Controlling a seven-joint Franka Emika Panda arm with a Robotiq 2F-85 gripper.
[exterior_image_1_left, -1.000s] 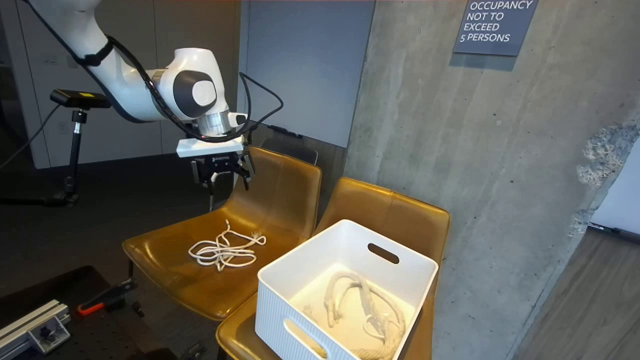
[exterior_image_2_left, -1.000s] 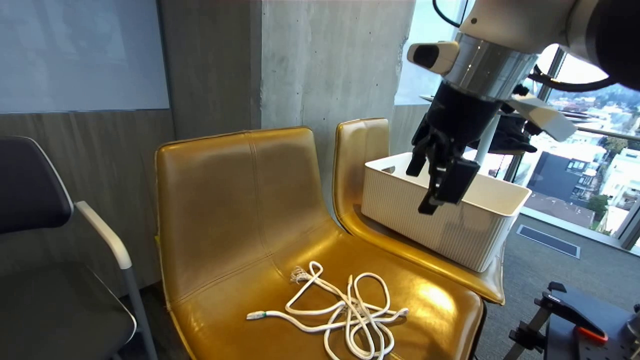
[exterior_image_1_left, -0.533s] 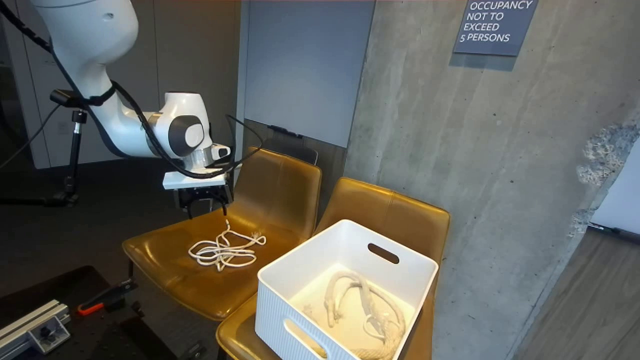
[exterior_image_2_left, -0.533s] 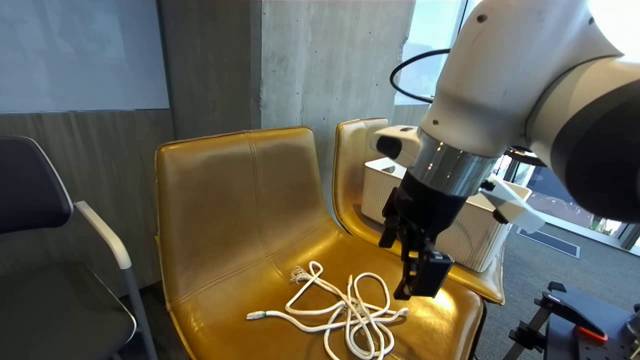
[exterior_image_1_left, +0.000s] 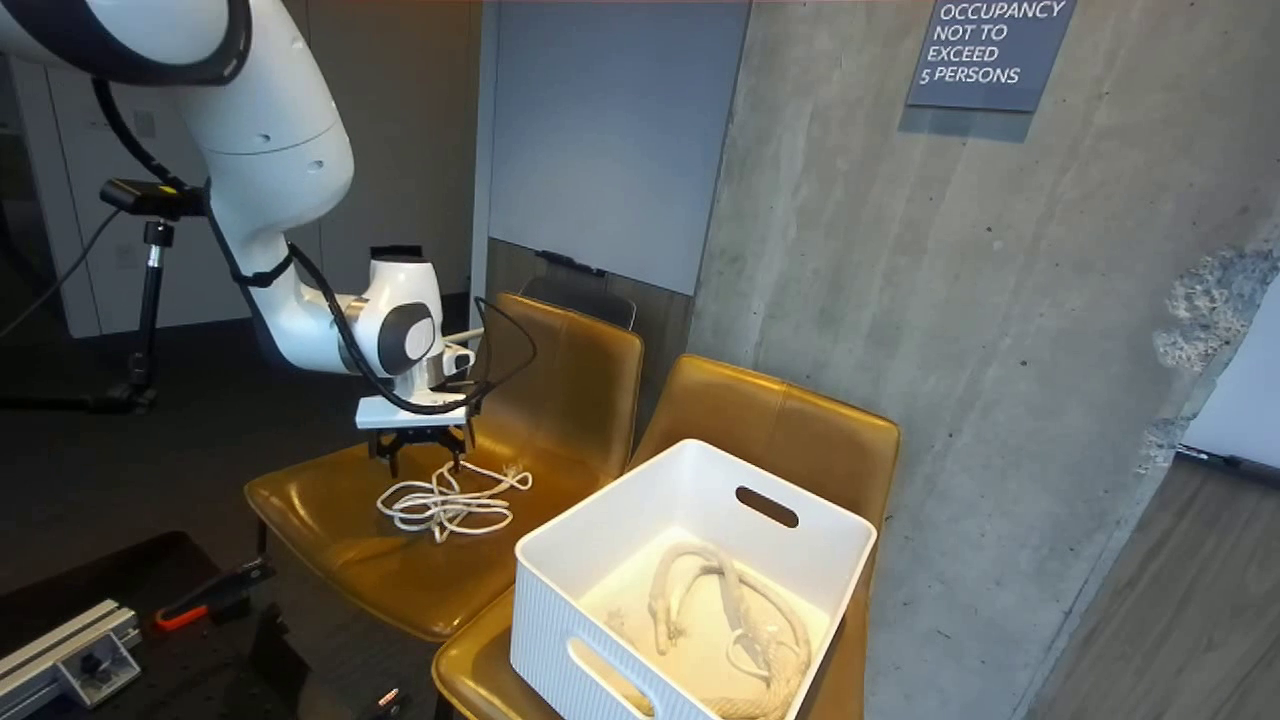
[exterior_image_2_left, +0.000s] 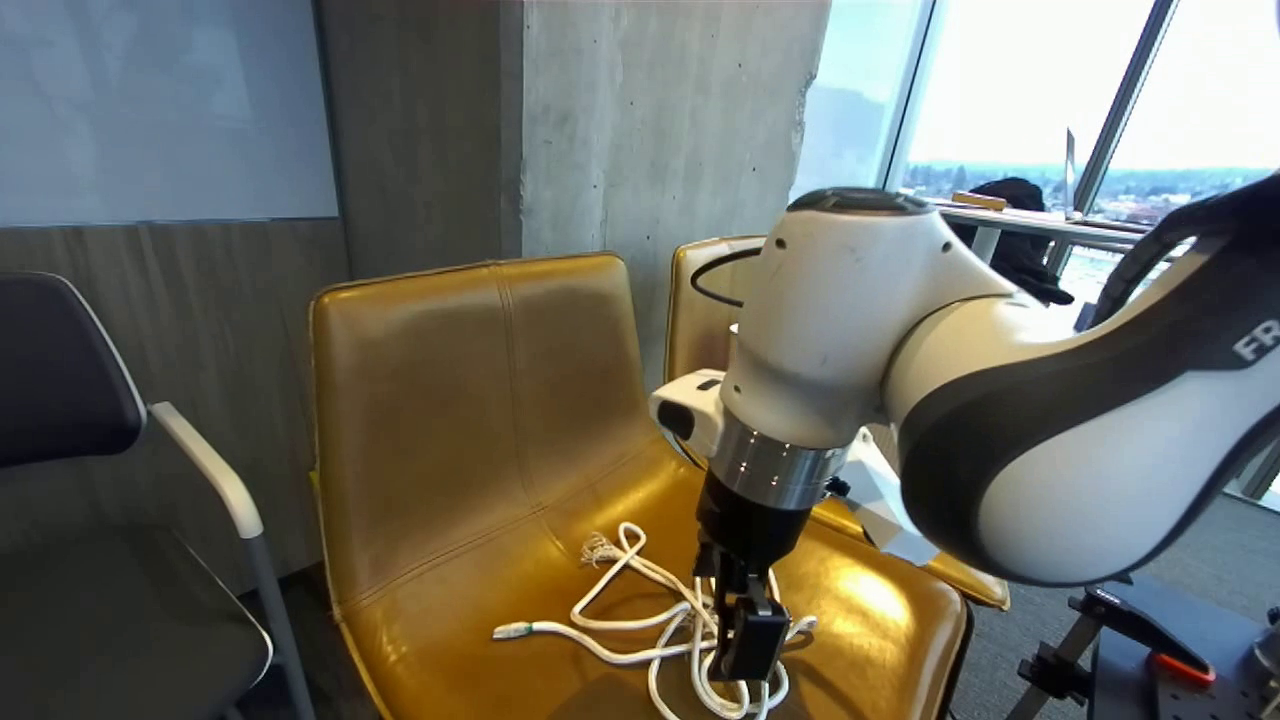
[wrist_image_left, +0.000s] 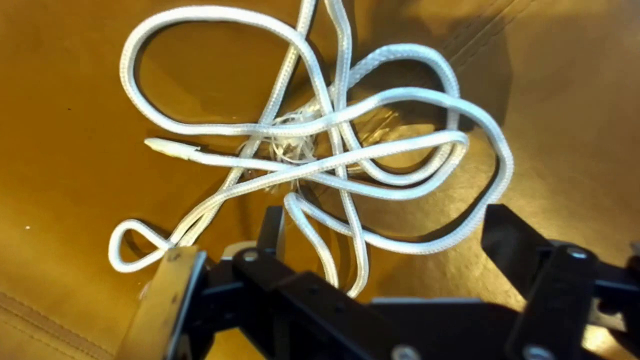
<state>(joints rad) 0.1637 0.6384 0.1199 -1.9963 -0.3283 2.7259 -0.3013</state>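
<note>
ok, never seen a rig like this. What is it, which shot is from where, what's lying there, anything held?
It's a single robot arm with black jaws at its end. Two pictures look on from outside, from different places; the close-up comes from the arm's wrist, looking past the jaws.

A loosely looped white rope lies on a brown chair. On the neighbouring chair stands a white bin with tan rope inside, seen in an exterior view.

Nothing is held: the jaws stand open right by the white rope. Whether they touch it, I can't tell.
</note>
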